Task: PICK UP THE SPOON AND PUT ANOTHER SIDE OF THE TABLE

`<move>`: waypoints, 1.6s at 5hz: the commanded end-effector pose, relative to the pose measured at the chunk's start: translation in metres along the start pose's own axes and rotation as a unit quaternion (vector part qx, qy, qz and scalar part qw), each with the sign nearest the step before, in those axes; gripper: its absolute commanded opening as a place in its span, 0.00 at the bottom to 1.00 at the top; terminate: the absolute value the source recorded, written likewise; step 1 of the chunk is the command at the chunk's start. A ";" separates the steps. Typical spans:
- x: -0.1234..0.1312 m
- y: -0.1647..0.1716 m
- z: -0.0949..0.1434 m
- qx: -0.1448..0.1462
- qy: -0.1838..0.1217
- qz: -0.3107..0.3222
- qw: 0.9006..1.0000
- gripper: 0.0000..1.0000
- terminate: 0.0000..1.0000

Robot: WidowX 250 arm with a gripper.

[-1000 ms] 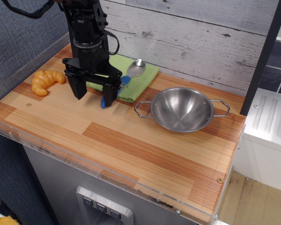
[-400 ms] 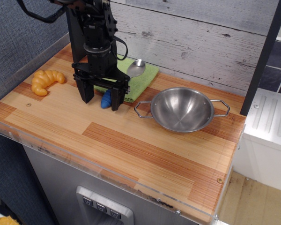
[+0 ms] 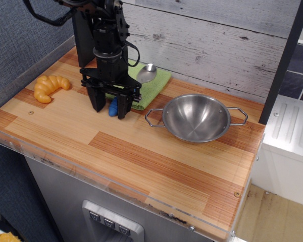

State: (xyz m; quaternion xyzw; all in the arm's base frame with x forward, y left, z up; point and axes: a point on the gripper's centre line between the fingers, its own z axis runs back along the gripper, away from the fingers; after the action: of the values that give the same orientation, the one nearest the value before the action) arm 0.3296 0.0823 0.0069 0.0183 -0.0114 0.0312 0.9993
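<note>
The step in hand looks like the grasp itself: the gripper (image 3: 110,104) is down at the surface (image 3: 156,156) with its 2 jaws straddling the blue handle end of the spoon (image 3: 136,85). The jaws are fairly narrow but not closed; a gap shows on the left side of the handle tip, so nothing is held yet. The left jaw tip sits at or very near the wood, though contact is hard to confirm from this angle.

The spoon lies diagonally, its shiny bowl resting on the green cloth (image 3: 154,85) near the back wall and its blue handle running down off the cloth's front edge onto the wood, where the arm hides most of it.

A croissant (image 3: 48,86) lies well apart to the left, and a steel bowl (image 3: 196,117) with 2 handles stands to the right, its near handle just beside the right jaw.

The next move calls for closing on the handle squarely, then lifting straight up before carrying it across, keeping clear of the steel bowl. The free wood in front and to the right looks like a fair target.
</note>
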 end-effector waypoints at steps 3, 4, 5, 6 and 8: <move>-0.001 0.005 0.075 -0.018 -0.087 -0.012 0.996 0.00 0.00; -0.021 0.005 0.117 0.009 -0.127 0.003 0.992 0.00 0.00; -0.044 -0.020 0.128 -0.011 -0.128 -0.022 0.991 0.00 0.00; -0.076 -0.050 0.122 -0.055 -0.108 -0.039 0.992 0.00 0.00; -0.125 -0.087 0.105 -0.074 -0.040 -0.061 0.995 0.00 0.00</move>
State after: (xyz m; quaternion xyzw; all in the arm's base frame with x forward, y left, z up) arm 0.2064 -0.0178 0.0951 -0.0562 -0.0333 -0.0270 0.9975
